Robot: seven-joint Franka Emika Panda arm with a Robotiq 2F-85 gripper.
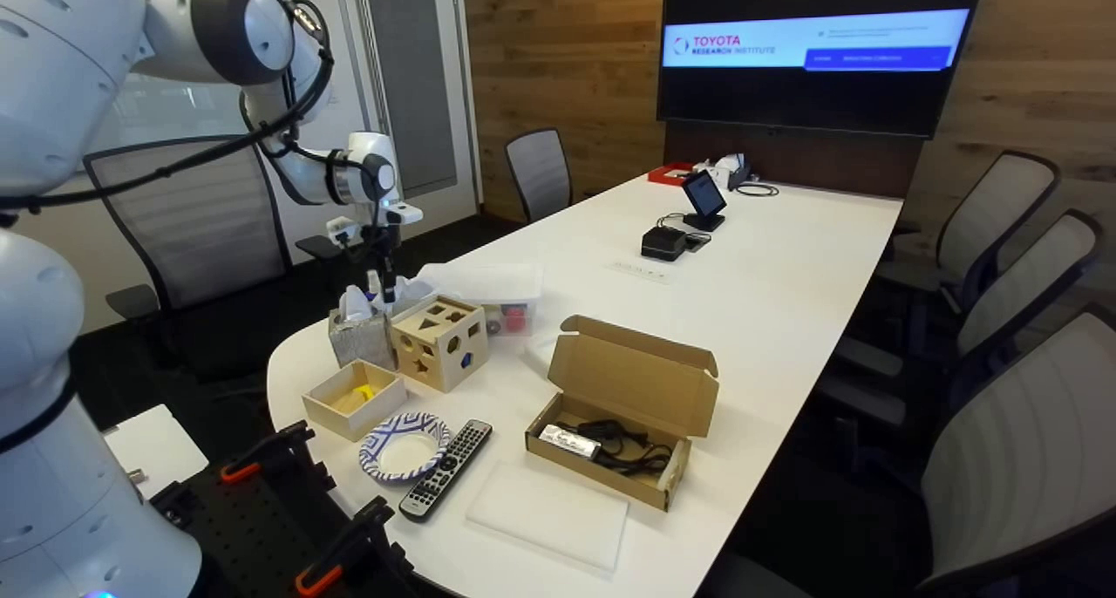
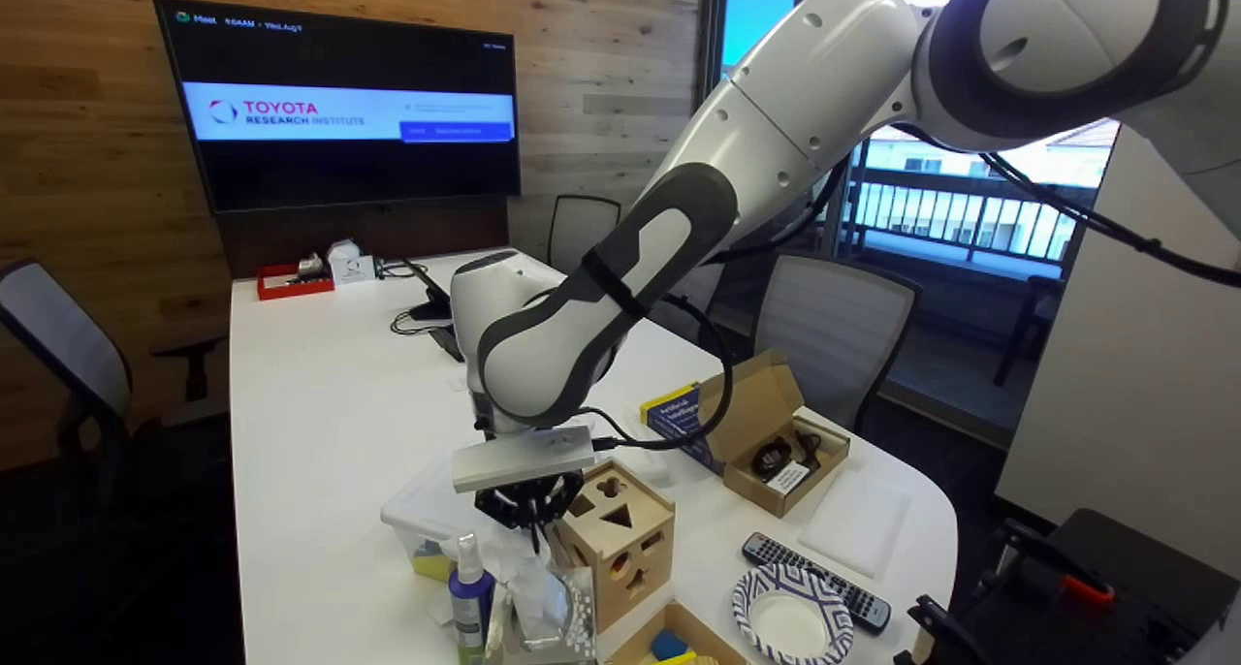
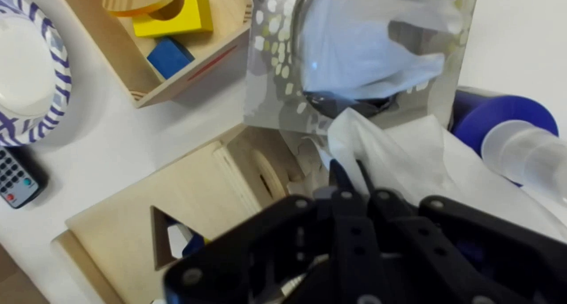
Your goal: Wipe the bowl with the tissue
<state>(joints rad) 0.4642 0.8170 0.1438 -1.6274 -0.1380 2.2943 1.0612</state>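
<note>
Gripping the tissue [image 3: 416, 171], the fingers [image 3: 340, 177] hang beside the cube [image 1: 442, 363]; a screen [image 2: 347, 112] reads "TOYOTA RESEARCH INSTITUTE".

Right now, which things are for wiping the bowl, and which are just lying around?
For wiping:
blue-and-white bowl
white tissue
gripper holding it

Just lying around:
remote
wooden cube with holes
cardboard box
tray of blocks
bottle

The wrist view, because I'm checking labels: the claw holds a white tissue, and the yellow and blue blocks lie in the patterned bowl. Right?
Not quite: the yellow block and the blue block lie in the wooden tray, not in the patterned bowl, as the wrist view shows. The claw does hold the white tissue.
</note>
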